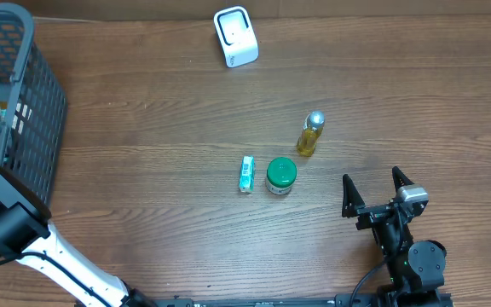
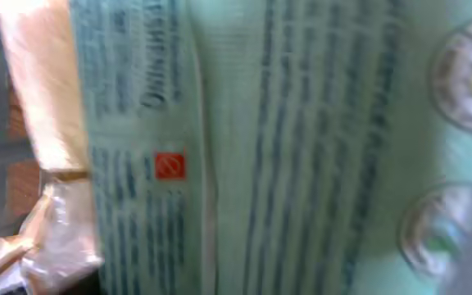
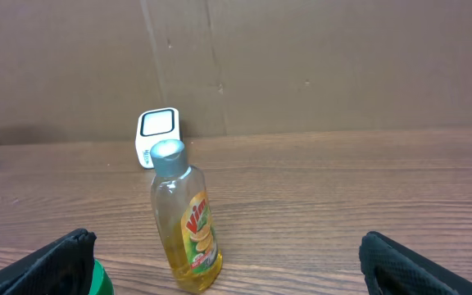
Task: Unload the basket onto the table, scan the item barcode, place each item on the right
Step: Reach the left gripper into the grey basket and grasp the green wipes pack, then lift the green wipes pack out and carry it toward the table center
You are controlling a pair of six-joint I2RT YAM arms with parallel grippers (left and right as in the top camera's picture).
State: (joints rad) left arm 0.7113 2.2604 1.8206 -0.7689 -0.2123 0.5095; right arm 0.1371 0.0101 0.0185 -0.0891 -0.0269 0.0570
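table (image 1: 143,128): brown wood grain, matt; bottle (image 3: 185,221): clear glossy plastic, silvery cap; scanner (image 1: 235,36), behind bottle: white glossy plastic; basket (image 1: 32,119), far left of bottle: grey mesh

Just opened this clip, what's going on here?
The left arm reaches into the grey basket at the table's left edge. Its camera is pressed close to a pale green printed package, but its fingers are out of sight, so a grip cannot be confirmed. The right gripper sits open at the near right, holding nothing. A yellow bottle, a green-lidded jar and a small box sit mid-table. Nothing is at the white scanner yet.
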